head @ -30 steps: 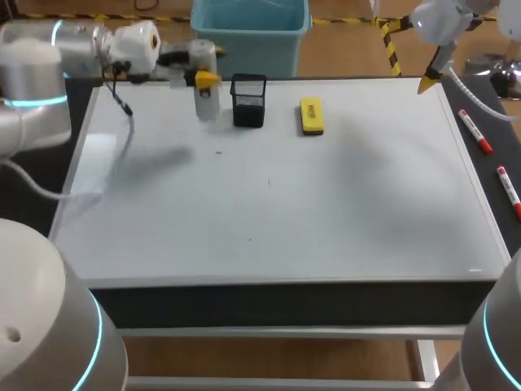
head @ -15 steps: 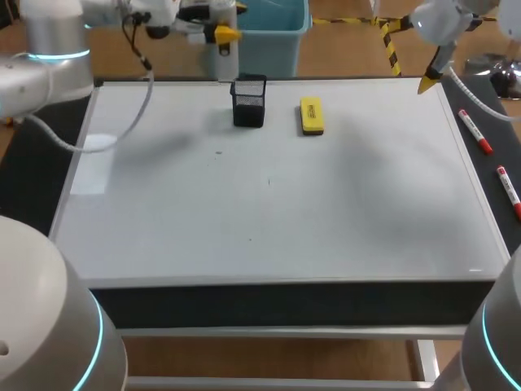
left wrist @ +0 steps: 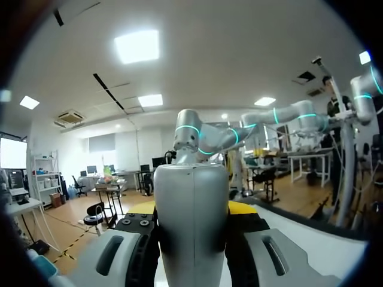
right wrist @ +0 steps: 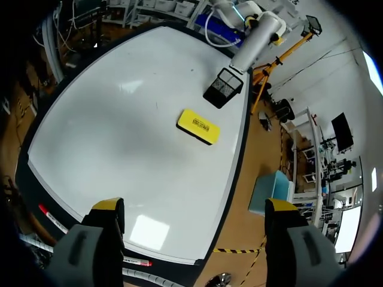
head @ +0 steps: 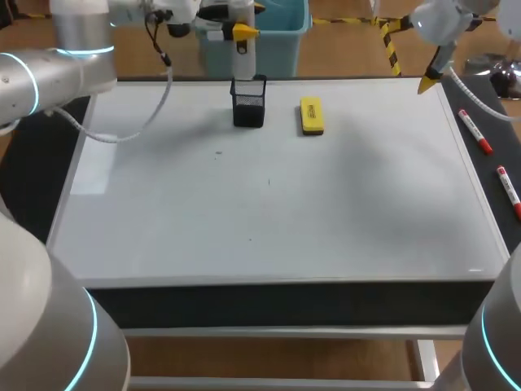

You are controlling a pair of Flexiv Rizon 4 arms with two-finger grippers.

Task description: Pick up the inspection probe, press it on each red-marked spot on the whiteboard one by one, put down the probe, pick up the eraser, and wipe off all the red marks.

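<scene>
On the whiteboard (head: 269, 212) a mesh cup (head: 248, 104) and yellow eraser (head: 311, 115) stand apart, a gap between them.

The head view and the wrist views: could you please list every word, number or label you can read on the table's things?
Eraser: dark print on its yellow top, too small to read.
Red markers: no print legible.
Whiteboard, mesh holder, probe: no text visible.

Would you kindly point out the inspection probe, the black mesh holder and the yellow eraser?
inspection probe (head: 241, 59), head view, lower part of its pale shaft.
black mesh holder (head: 248, 107), head view, its front wall.
yellow eraser (head: 311, 115), head view, middle of its top face.
</scene>
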